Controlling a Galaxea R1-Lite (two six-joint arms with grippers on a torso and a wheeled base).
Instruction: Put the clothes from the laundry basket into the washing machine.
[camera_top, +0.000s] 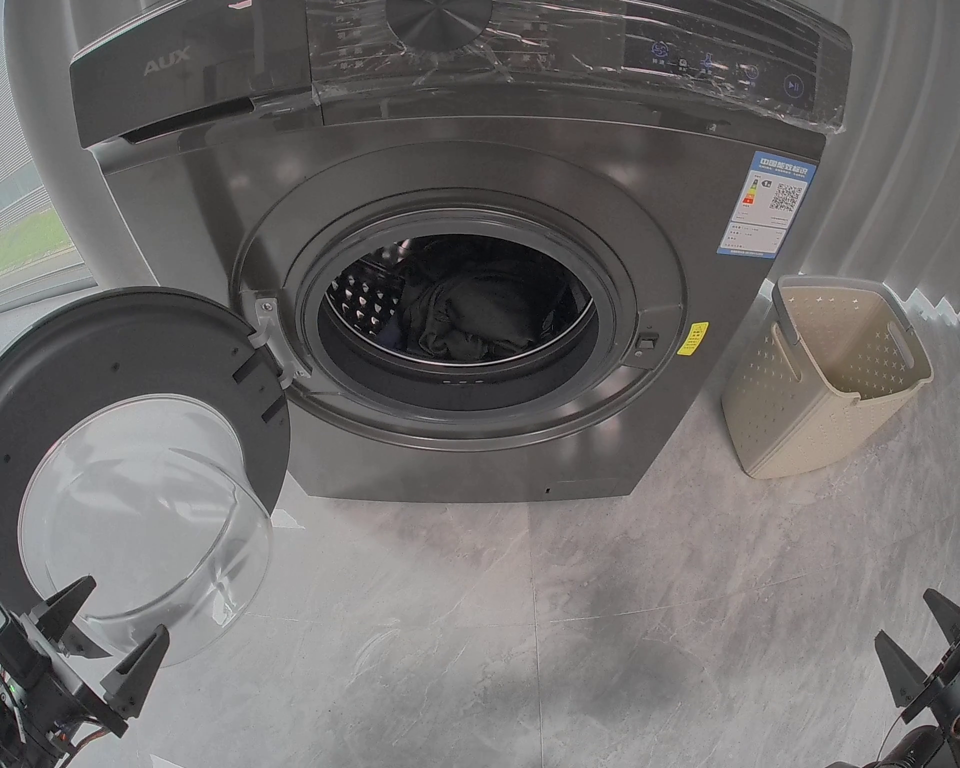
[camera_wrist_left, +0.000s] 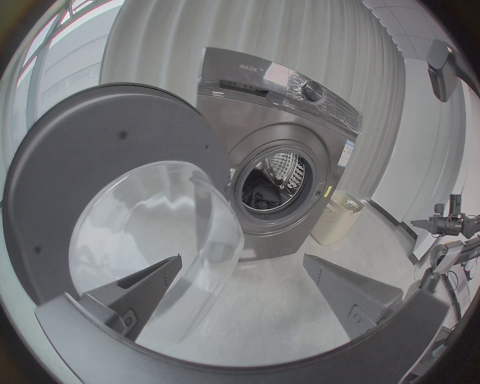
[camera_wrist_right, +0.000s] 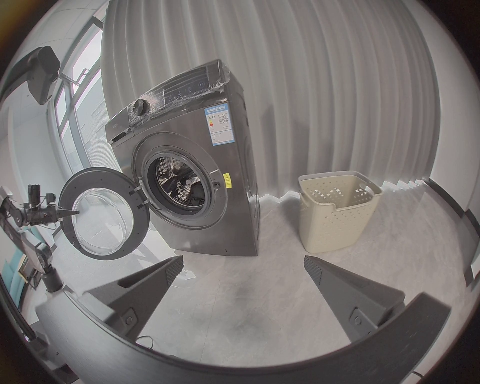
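Dark clothes (camera_top: 470, 312) lie in the washing machine (camera_top: 200, 210) drum at centre. The laundry basket (camera_top: 800, 420) at right looks empty, and the left gripper (camera_top: 120, 612) and right gripper (camera_top: 905, 616) are spread open at the lower corners.

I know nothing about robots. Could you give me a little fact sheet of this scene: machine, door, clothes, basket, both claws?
Washing machine: grey front-loader standing on the floor
Door: swung wide open, toward the robot's left
Clothes: dark bundle lying inside the drum
Laundry basket: beige, on the floor to the machine's right; no clothes visible inside
Left gripper: open, empty, low near the door
Right gripper: open, empty, low over the floor
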